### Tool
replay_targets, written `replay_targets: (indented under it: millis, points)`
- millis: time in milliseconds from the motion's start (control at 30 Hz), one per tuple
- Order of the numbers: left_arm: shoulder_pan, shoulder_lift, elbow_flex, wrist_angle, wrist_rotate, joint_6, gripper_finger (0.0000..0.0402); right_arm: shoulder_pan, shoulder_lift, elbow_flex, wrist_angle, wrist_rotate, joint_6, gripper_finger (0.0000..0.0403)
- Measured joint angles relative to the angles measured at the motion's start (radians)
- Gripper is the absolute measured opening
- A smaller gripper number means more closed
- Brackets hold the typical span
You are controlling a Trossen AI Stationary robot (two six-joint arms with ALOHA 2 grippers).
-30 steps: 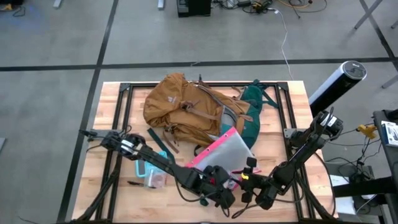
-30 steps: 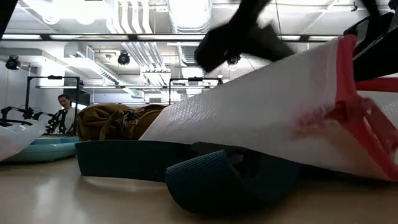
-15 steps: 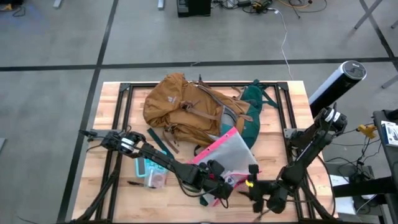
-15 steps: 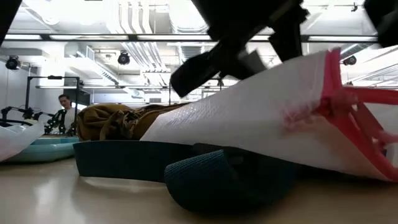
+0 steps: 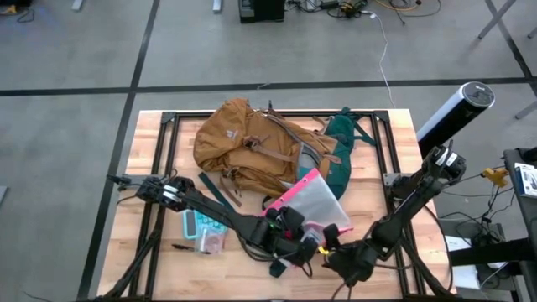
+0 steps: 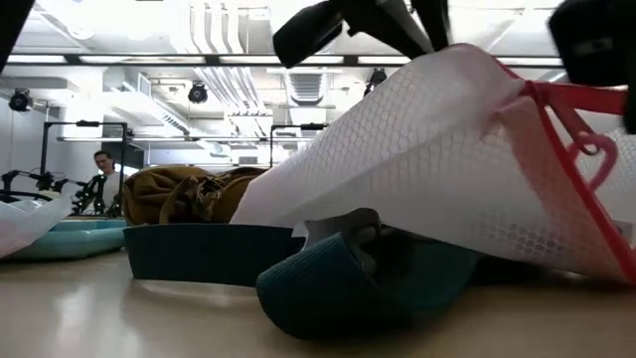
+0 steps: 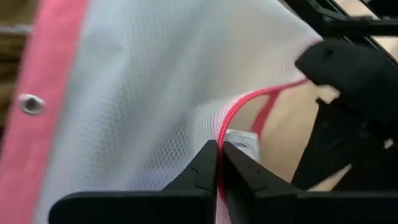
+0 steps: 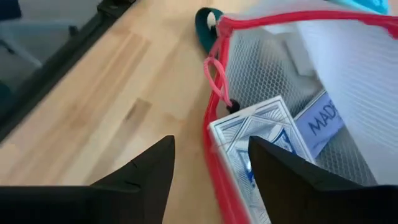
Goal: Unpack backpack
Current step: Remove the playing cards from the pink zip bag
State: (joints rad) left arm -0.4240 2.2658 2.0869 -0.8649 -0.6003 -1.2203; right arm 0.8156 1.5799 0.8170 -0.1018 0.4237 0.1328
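Observation:
The mustard-tan backpack (image 5: 243, 143) lies on its side at the table's far middle, its green back panel (image 5: 342, 138) toward the right. A clear pouch with pink edges (image 5: 315, 201) leans out of it toward the near edge, and holds a blue card box (image 8: 261, 134). My left gripper (image 5: 295, 243) is shut on the pouch's near edge. My right gripper (image 5: 331, 252) stands open just to the right of it, at the pouch's open mouth (image 8: 217, 74), touching nothing. My left gripper pinches the pouch's pink zip edge (image 7: 229, 121) between its two fingertips (image 7: 208, 165), near the pouch's near corner. The pouch (image 6: 427, 169) is raised at this end and bulges, while its far end rests against the backpack.
A teal strap loop (image 6: 348, 288) lies on the table under the raised pouch. A teal-and-clear packet (image 5: 203, 231) and a dark green strap (image 5: 214, 191) lie to the left. A black cylinder (image 5: 457, 109) stands at the right edge. A person (image 6: 99, 174) stands far behind the table.
The pouch's near end has risen and puffed out, its pink edge now higher above the table; its far end stays against the backpack. My left gripper has gone a little toward the far edge. My right gripper drew back toward the near right, then came back toward the pouch.

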Motion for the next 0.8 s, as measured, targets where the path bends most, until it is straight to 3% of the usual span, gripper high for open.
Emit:
replay_targets:
  millis: [167, 467, 633, 800]
  points:
    - [0.001, 0.000, 0.005, 0.013, -0.004, -0.031, 0.0001, -0.081, 0.006, 0.024, -0.059, -0.166, -0.082, 0.0245]
    - [0.001, 0.000, -0.028, 0.028, -0.011, -0.083, 0.0000, -0.162, 0.006, 0.033, -0.106, -0.189, -0.299, 0.0334]
    - [0.004, 0.001, -0.046, 0.029, -0.012, -0.099, 0.0000, -0.223, 0.007, 0.032, -0.105, -0.196, -0.385, 0.0348]
    - [0.008, 0.002, -0.052, 0.027, -0.012, -0.099, 0.0000, -0.286, 0.020, 0.031, -0.096, -0.300, -0.397, 0.0348]
